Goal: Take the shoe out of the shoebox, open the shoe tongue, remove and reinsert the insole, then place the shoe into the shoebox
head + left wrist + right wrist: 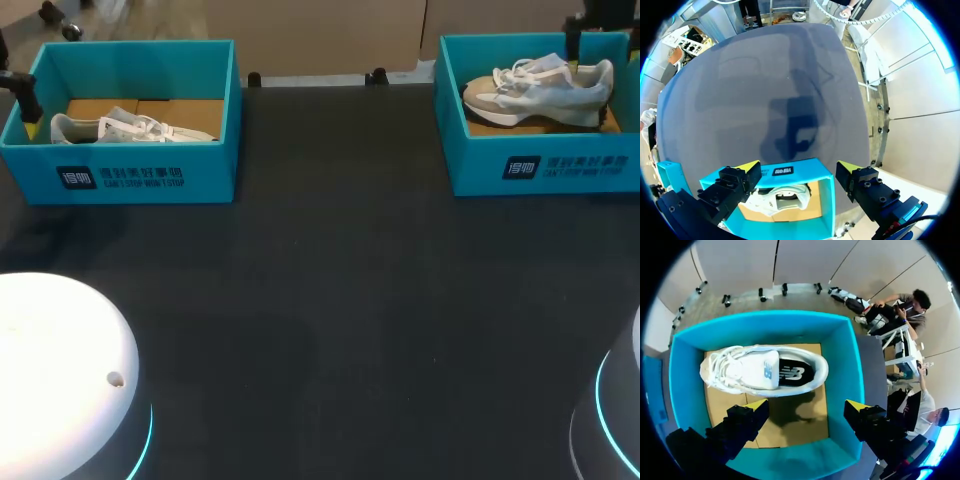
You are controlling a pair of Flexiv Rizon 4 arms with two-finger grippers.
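Right gripper (806, 407), spread wide, hangs over the shoe (762, 371) lying inside the right shoebox (682, 365) on the counter (330, 300). Risk: an off-centre descent may clip the shoebox and drag it, or seize the shoe weakly. Left gripper (797, 167): likewise spread.

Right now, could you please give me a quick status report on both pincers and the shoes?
Both open: left pincer above left shoebox, right pincer above right shoebox. Boxed, ungripped: left shoe, right shoe. Nothing in the way.
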